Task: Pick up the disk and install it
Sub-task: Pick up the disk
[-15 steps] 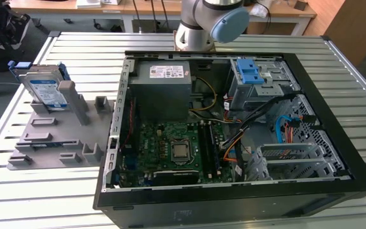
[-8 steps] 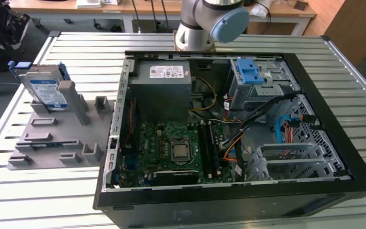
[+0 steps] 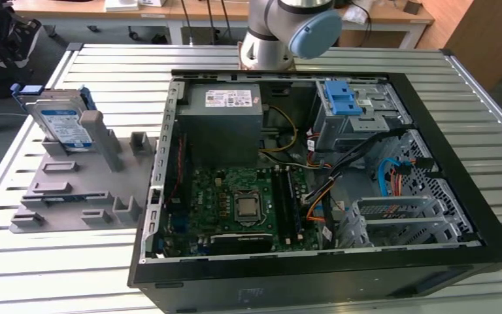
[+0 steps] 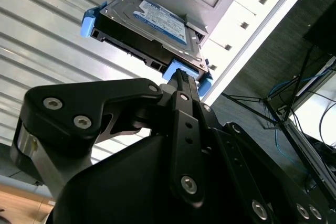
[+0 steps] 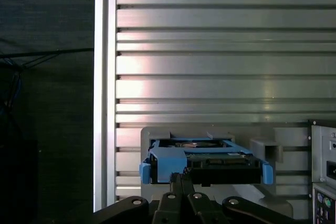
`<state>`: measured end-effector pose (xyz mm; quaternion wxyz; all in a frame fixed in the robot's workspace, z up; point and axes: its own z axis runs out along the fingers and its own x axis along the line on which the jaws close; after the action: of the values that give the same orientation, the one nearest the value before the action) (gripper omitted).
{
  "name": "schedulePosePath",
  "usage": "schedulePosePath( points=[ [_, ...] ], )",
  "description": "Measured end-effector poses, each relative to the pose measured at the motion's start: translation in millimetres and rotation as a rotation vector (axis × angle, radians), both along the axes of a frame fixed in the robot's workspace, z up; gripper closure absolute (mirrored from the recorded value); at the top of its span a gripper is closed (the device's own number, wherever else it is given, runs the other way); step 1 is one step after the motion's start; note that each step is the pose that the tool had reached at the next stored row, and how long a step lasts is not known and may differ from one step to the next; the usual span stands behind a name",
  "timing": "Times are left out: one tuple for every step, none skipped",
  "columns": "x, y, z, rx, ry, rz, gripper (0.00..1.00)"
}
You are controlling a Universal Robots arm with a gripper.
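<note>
1. Nearest the lens in the second wrist view: black metal gripper (image 4: 181, 77), fingers pressed together and clasping nothing. Same closed, empty look for the gripper (image 5: 181, 178) in the first wrist view.
2. Just past the fingertips in both wrist views: flat silver-grey disk (image 4: 152, 24) with a white-and-blue label, framed by a blue plastic carrier. Handle end turned toward the gripper, but no contact to be made out.
3. In the exterior view, disk (image 3: 63, 124) standing on edge in a slot of a grey plastic fixture (image 3: 68, 190). Fixture set on the ribbed aluminium desk (image 3: 102, 72), at the exterior view's left of the case.
4. Beside the fixture: black open computer case (image 3: 321, 271) lying on its side. Inside, a green motherboard (image 3: 233, 203) and a grey power supply box (image 3: 220, 124).
5. In the far corner of the case — metal drive cage (image 3: 360, 121), topped by a blue latch bracket (image 3: 342, 98). Cannot tell whether the bay under the bracket is free.
6. Progress, judged from how things lie: nothing done so far. Disk not yet gripped or lifted and well apart from the cage — both pick-up and installation left.
</note>
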<state>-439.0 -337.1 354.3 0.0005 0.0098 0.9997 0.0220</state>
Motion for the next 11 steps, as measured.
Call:
schedulePosePath(
  points=[
    [0.0, 0.0, 0.0, 0.0000, 0.0000, 0.000, 0.89],
    [0.0, 0.0, 0.0, 0.0000, 0.0000, 0.000, 0.89],
    [0.0, 0.0, 0.0, 0.0000, 0.0000, 0.000, 0.89],
    [0.0, 0.0, 0.0, 0.0000, 0.0000, 0.001, 0.89],
    [-0.1, 0.0, 0.0, 0.0000, 0.0000, 0.002, 0.89],
    [-0.1, 0.0, 0.0, 0.0000, 0.0000, 0.005, 0.89],
    [-0.1, 0.0, 0.0, 0.0000, 0.0000, 0.009, 0.89],
    [-0.1, 0.0, 0.0, 0.0000, 0.0000, 0.015, 0.89],
    [-0.1, 0.0, 0.0, 0.0000, -0.0001, 0.023, 0.89],
    [-0.1, 0.0, 0.0, 0.0000, 0.0000, 0.035, 0.89],
    [-0.1, 0.0, 0.0, 0.0000, 0.0000, 0.045, 0.89]
  ],
)
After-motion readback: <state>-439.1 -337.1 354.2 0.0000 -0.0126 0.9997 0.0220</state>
